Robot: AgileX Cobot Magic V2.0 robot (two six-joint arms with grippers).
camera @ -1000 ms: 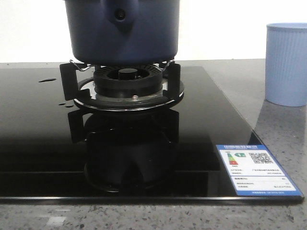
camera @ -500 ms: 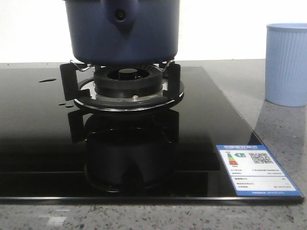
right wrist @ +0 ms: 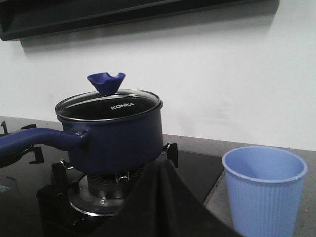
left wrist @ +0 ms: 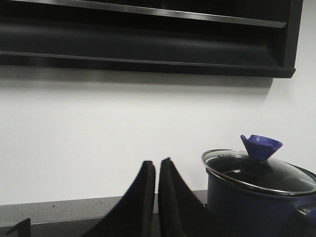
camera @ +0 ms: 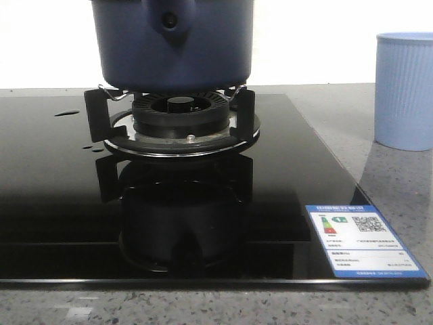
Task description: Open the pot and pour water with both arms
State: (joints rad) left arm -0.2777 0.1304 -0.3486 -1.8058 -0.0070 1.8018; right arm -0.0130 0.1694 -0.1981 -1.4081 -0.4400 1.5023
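- Sitting on the burner (camera: 179, 118) is the pot (camera: 174, 44), glass lid (right wrist: 108, 104) on, blue knob (right wrist: 105, 82) on top; its long handle (right wrist: 37, 139) sticks out sideways
- Right of the pot on the counter, apart from it, stands the light blue cup (camera: 404, 90)
- Left gripper (left wrist: 157, 170) beside the pot, fingers pressed together on nothing
- Right gripper (right wrist: 157, 197) near pot and cup, fingers closed up, empty

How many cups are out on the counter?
1: a light blue ribbed cup stands on the grey counter, right of the pot and apart from it. Others may lie outside the views.
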